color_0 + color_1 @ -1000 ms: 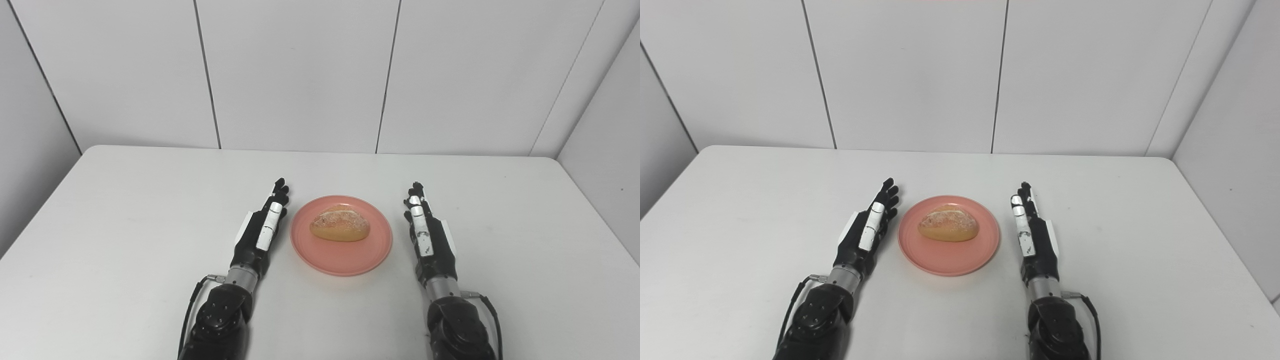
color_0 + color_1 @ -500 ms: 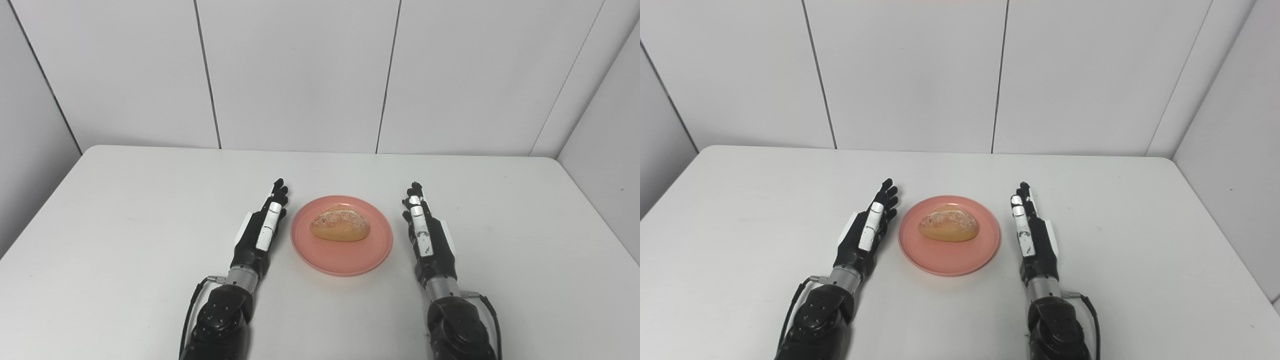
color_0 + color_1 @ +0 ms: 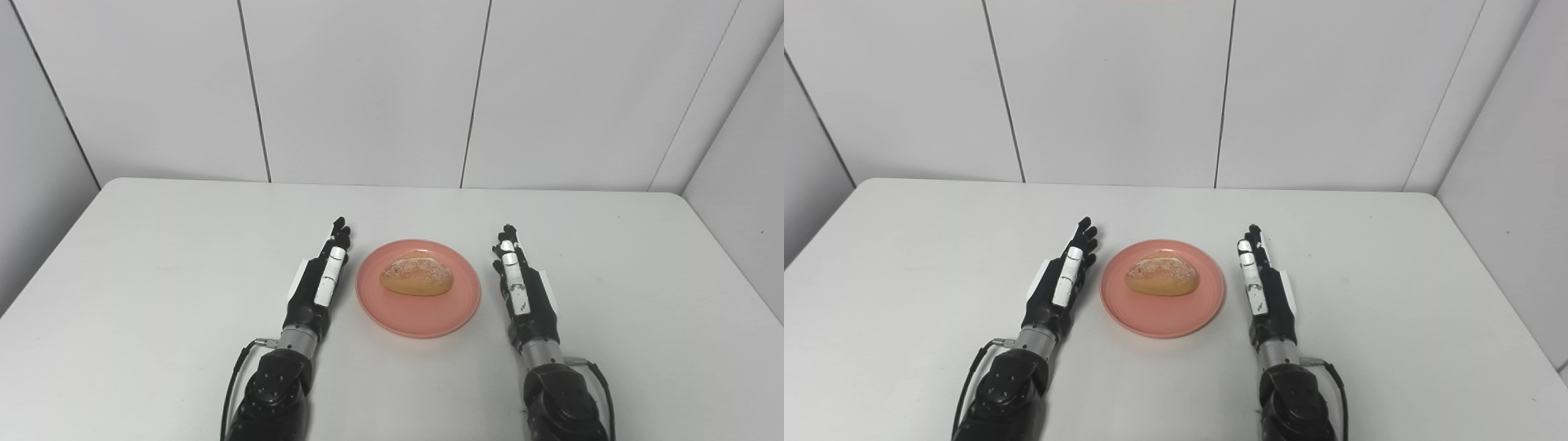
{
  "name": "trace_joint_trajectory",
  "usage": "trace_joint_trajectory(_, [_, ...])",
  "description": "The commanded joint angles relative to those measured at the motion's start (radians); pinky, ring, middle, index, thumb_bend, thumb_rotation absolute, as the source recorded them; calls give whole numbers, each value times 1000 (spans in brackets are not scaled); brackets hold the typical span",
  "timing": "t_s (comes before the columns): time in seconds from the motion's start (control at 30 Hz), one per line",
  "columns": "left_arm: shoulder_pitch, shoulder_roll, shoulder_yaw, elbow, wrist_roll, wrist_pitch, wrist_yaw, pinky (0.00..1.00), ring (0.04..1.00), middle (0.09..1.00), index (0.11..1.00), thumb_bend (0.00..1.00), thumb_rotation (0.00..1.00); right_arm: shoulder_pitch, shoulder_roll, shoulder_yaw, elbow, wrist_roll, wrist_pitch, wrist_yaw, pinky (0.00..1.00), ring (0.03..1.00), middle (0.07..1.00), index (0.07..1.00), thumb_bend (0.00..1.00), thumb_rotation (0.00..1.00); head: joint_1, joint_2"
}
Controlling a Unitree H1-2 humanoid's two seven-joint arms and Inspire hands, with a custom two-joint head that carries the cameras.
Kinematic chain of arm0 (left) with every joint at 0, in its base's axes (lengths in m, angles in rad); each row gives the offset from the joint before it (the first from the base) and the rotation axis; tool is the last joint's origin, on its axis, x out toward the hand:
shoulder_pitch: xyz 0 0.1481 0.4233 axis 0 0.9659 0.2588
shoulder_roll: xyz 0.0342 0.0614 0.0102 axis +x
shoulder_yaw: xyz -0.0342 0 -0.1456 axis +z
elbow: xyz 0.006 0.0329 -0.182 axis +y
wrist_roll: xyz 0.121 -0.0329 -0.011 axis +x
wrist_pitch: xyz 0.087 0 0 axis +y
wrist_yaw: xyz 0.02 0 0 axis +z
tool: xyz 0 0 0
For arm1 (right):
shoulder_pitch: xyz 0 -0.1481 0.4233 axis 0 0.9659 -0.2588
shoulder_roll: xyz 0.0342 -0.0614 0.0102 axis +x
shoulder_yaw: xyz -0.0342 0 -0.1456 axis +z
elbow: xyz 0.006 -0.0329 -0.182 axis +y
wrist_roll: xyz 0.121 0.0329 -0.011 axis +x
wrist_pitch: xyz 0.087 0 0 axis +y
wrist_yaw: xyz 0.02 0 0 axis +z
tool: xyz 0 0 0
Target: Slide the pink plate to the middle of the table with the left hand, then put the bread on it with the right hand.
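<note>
white table (image 3: 153, 257), pink plate (image 3: 422, 315) at middle

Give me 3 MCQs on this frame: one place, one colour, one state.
1. Where is the bread roll?
A. on the plate
B. on the bare table
C. in the right hand

2. What colour is the plate?
A. white
B. pink
C. blue

3. What state is the left hand in?
A. shut on the plate
B. shut on the roll
C. open, holding nothing

Key:
1 A: the roll lies on the plate, toward its far half.
2 B: its rim shows pink against the white table.
3 C: its fingers are stretched out beside the plate; the right hand is the same on the other side.
</note>
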Motion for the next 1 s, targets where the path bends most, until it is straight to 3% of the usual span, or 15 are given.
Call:
trace_joint_trajectory(0.0, [-8,-12,3,-10,19,-11,30,1000,1000,1000,1000,705,1000,-26,-4,-4,-31,-2,-11,2,1000,1000,1000,1000,526,955,1,0])
trace_joint_trajectory(0.2, [-11,-21,13,3,21,-36,66,1000,1000,1000,1000,705,1000,-27,-3,-10,-36,1,-16,-1,1000,1000,1000,1000,529,946,2,0])
trace_joint_trajectory(0.5, [2,-18,24,-30,-45,-29,24,1000,1000,1000,1000,717,1000,-8,4,-16,-81,8,0,-6,1000,1000,1000,1000,507,959,-7,5])
trace_joint_trajectory(0.97, [72,18,6,-157,-55,50,-33,1000,1000,1000,1000,716,1000,19,-12,0,-108,-19,17,1,1000,1000,1000,1000,576,946,-4,12])
